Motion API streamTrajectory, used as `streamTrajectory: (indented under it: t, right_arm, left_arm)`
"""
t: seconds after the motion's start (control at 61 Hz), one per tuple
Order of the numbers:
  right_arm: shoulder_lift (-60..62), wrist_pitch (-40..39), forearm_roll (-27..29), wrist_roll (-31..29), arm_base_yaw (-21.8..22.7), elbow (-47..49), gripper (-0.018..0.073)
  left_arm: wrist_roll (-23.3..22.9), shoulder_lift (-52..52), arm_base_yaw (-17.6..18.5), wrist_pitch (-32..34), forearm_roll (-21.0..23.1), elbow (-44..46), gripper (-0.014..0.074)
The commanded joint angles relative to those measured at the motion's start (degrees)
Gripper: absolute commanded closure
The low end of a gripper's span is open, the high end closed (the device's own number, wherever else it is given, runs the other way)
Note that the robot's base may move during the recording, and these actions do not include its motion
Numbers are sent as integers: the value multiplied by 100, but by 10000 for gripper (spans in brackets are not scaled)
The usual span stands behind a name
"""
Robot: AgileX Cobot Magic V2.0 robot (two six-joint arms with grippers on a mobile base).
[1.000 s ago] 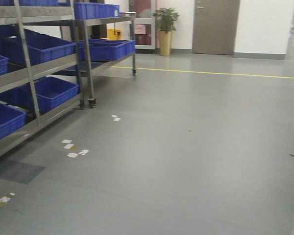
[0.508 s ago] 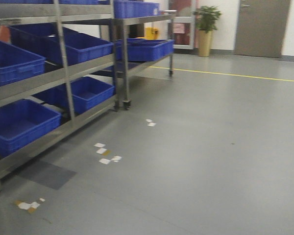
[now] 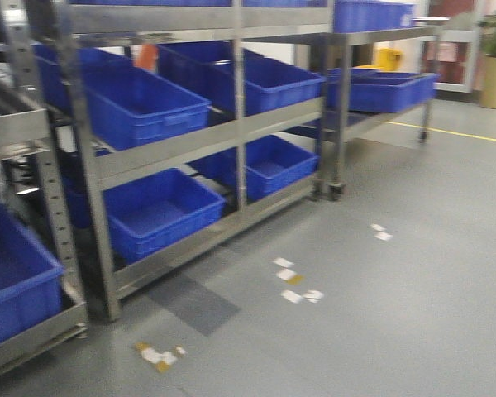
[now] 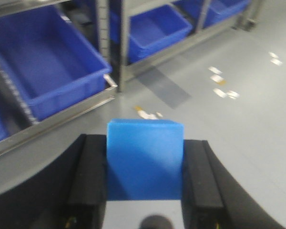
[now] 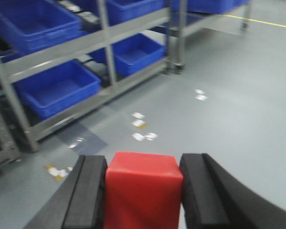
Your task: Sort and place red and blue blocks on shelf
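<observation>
I am gripping the blue block (image 4: 145, 160) in the left gripper (image 4: 145, 145) and the red block (image 5: 143, 191) in the right gripper (image 5: 144, 167), one colour per claw for sorting onto the shelf (image 3: 198, 141).

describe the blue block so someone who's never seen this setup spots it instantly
Find the steel rack of large blue plastic bins; facing it, low in the left wrist view, is the black left tool. Clamped in it sits a small matte blue cube, paler than the bins and solid, unlike the small matte red cube in the right tool.
</observation>
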State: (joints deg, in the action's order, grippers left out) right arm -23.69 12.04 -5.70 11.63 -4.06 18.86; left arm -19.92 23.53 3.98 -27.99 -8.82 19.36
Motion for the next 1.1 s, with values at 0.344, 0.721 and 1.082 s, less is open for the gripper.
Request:
streamTrajectory:
  t: [0.344, 0.721, 1.082]
  right_arm:
    - [-20, -532, -78, -34, 19, 167, 510]
    - [-20, -532, -78, -34, 19, 167, 510]
    - [-20, -532, -78, -34, 19, 167, 510]
  left_arm:
    - [-17, 26, -8, 435, -36, 161, 472]
    - [-17, 26, -8, 435, -36, 161, 472]
    - [-17, 26, -8, 435, -36, 161, 472]
